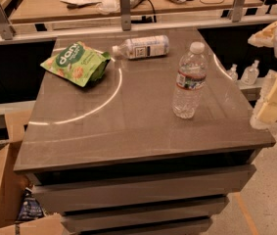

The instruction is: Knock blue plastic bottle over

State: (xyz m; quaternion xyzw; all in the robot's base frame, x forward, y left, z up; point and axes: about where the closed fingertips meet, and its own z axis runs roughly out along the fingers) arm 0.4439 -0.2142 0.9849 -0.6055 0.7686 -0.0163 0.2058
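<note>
The blue plastic bottle [190, 81] is a clear ribbed water bottle with a white cap and a narrow red, white and dark label band. It stands upright on the right half of the brown table [128, 126]. My gripper [270, 99] is the cream-coloured part at the right edge of the view, beyond the table's right side and to the right of the bottle. It is apart from the bottle.
A bottle with a wide white label [140, 47] lies on its side at the back of the table. A green snack bag [75, 63] lies at the back left. Small clear bottles [243, 73] stand past the right edge. A cardboard box [1, 190] sits lower left.
</note>
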